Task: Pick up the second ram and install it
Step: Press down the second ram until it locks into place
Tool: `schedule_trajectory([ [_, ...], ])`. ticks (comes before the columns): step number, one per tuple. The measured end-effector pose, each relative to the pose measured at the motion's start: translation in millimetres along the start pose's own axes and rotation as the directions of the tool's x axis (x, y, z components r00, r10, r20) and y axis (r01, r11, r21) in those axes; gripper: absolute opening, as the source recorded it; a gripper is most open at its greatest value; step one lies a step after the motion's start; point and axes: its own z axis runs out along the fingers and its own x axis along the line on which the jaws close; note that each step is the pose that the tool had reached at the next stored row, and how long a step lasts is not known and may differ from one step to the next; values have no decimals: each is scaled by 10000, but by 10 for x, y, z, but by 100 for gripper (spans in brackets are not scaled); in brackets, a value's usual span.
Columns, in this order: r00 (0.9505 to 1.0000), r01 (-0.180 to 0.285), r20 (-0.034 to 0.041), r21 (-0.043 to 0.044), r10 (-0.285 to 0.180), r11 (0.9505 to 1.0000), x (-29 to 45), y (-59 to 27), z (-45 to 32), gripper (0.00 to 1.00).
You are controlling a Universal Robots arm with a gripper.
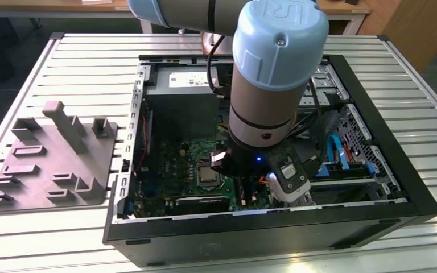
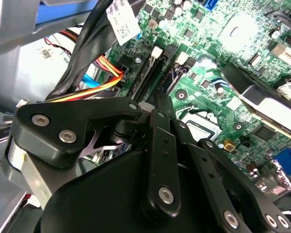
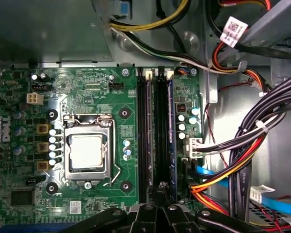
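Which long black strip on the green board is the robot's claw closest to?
The strip nearer the silver square chip. The gripper sits about midway along it; the other strip lies farther from the chip.

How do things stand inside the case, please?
Pincer low over long black plastic memory slots on green motherboard. Thin dark memory stick: grip unconfirmed. Black cable bundle beside, apart from slots.
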Motion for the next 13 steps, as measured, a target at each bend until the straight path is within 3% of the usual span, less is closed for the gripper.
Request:
schedule_trajectory([
  [13, 10000, 0, -2, 32, 0, 10000, 19, -39, 21, 10],
])
